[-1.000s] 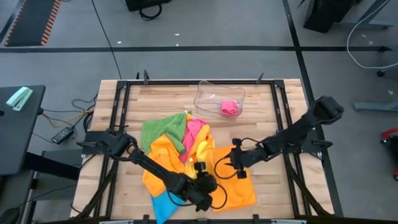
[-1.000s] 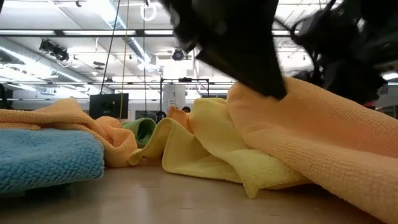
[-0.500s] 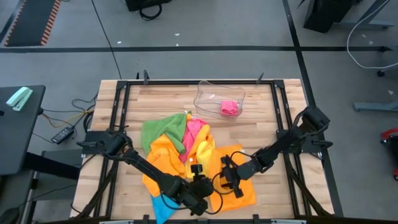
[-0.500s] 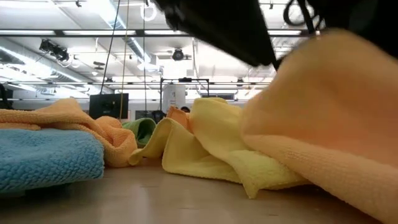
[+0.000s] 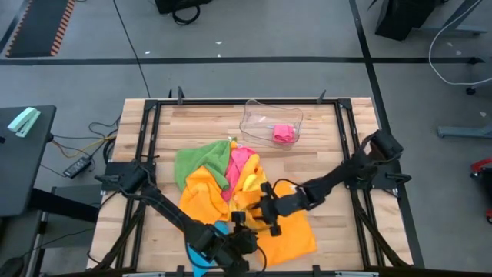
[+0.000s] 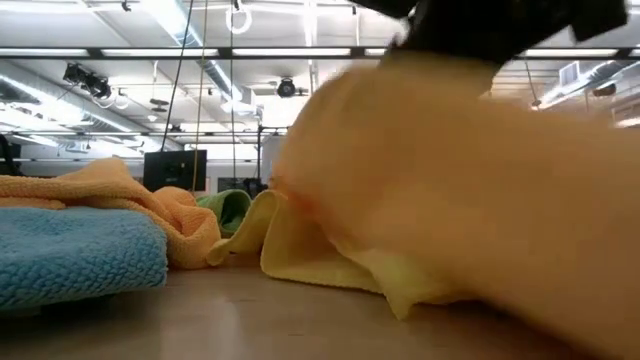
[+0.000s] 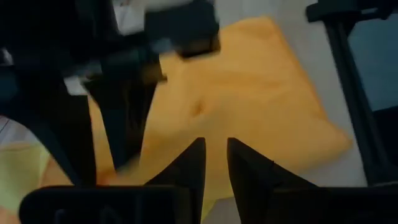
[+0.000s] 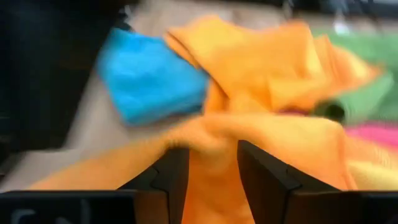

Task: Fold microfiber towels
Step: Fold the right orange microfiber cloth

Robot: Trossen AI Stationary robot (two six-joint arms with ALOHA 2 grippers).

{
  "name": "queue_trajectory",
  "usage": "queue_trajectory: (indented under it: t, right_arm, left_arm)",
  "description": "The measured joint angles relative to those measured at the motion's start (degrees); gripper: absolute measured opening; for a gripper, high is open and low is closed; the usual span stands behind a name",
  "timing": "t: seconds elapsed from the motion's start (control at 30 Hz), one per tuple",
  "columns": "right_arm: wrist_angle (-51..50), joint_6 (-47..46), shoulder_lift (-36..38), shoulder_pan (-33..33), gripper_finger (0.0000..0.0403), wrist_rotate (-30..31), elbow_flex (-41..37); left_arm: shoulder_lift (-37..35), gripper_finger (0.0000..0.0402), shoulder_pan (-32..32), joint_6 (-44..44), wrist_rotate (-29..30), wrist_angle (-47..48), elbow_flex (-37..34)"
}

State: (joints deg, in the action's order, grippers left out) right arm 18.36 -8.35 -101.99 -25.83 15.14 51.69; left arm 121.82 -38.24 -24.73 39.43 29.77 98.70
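Right gripper has shifted leftward since earlier, fingers clamped on the orange towel, dragging a fold across it. Left gripper, finger state unclear, hovers beside that towel at the desk's near edge.

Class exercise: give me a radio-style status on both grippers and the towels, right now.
Right gripper pinching the orange towel, fold raised. Left gripper at near edge, over same towel, fingers narrow. Towel pile alongside; blue towel partly under arm.

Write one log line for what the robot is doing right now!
step: folding orange towel | right hand: gripping orange towel, over pile | left hand: near front edge beside blue towel | tray: holds pink towel
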Motion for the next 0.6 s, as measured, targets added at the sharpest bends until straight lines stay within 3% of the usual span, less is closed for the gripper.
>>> queue_trajectory:
  t: [0.2, 0.6]
  right_arm:
    - [-0.1, -2.8, -3.2, 1.4, 0.0145, -2.8, 0.5]
    - [-13.1, -2.8, 5.3, -3.3, 0.0145, -3.2, 0.5]
  left_arm:
    - [1.0, 0.0075, 0.5, -1.6, 0.2, 1.6, 0.0]
    - [1.2, 0.0062, 0.2, -1.4, 0.4, 8.3, 0.0]
